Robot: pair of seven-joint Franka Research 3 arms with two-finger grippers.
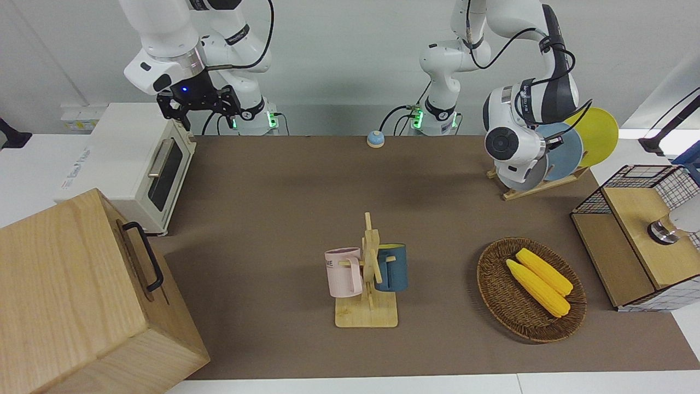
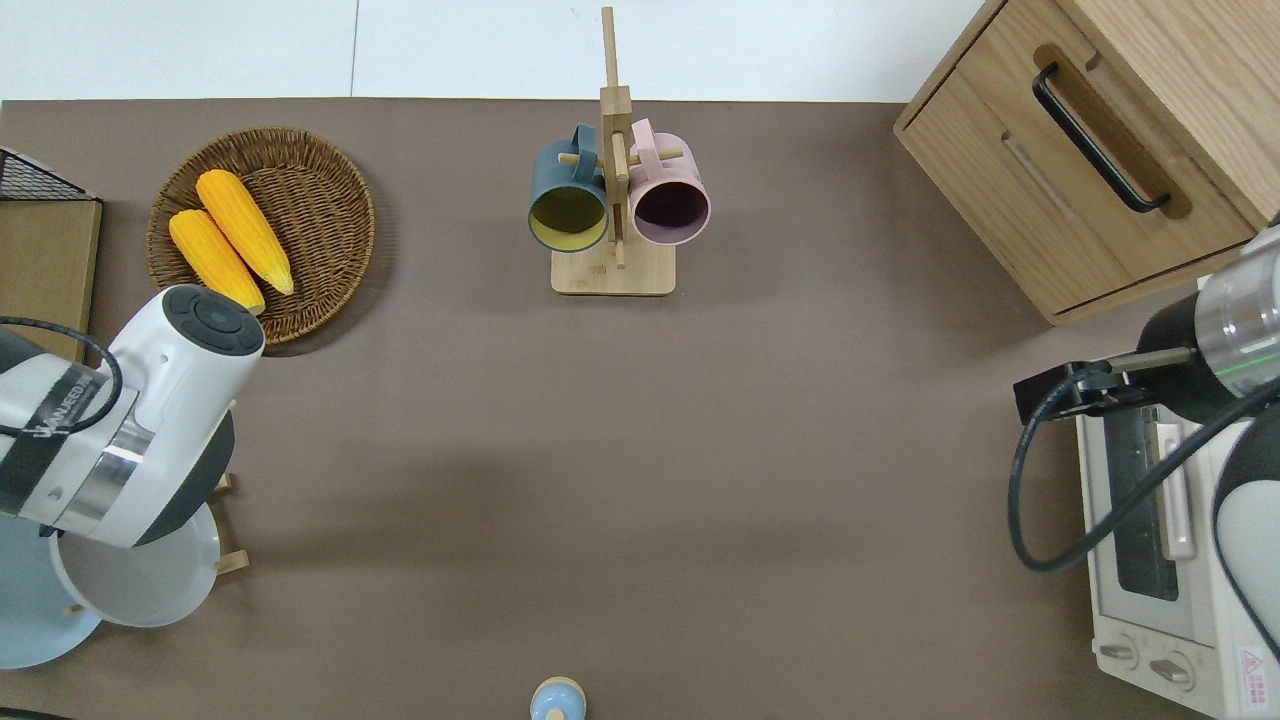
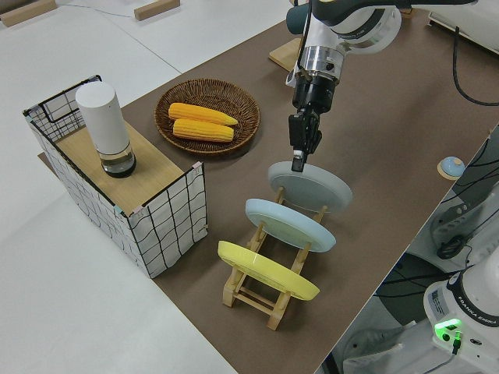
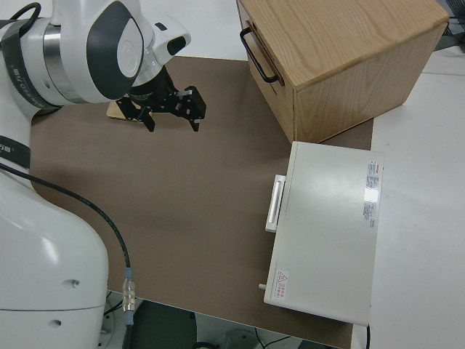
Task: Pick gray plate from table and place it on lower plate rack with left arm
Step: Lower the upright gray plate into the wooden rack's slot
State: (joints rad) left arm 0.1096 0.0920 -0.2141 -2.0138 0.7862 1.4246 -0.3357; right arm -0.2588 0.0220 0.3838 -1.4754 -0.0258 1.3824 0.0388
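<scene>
On my screens the desk (image 1: pixel 284 180) fills most of the view under its brown mat. A big wooden cabinet (image 1: pixel 82 295) stands at the right arm's end, with a white toaster oven (image 1: pixel 131 164) beside it, nearer to the robots. At the left arm's end I see a wire-sided box (image 3: pixel 117 187) with a white cylinder (image 3: pixel 104 128) standing on its wooden top, and beside it a wicker basket (image 1: pixel 530 290) with two corn cobs (image 1: pixel 538 280) lying in it. Around mid-desk, on the edge farthest from the robots, is the mug stand (image 1: pixel 367 295) with a pink mug (image 1: pixel 343 272) and a dark blue mug (image 1: pixel 391 267) hung on it.

The lower plate rack (image 3: pixel 265 284) sits near the robots at the left arm's end. Three plates lean in it: the yellow plate (image 3: pixel 267 269), the light blue plate (image 3: pixel 290 224) next to it, and the gray plate (image 3: pixel 310 187) in the slot toward the middle of the desk.

The left tool (image 3: pixel 299 162) comes down onto the gray plate's upper rim; its fingers look closed on that rim in the left side view. The right arm is parked, and its tool (image 4: pixel 171 109) has its fingers spread apart with nothing between them. A small blue knob-like thing (image 1: pixel 375 139) sits at the desk edge nearest the robots.
</scene>
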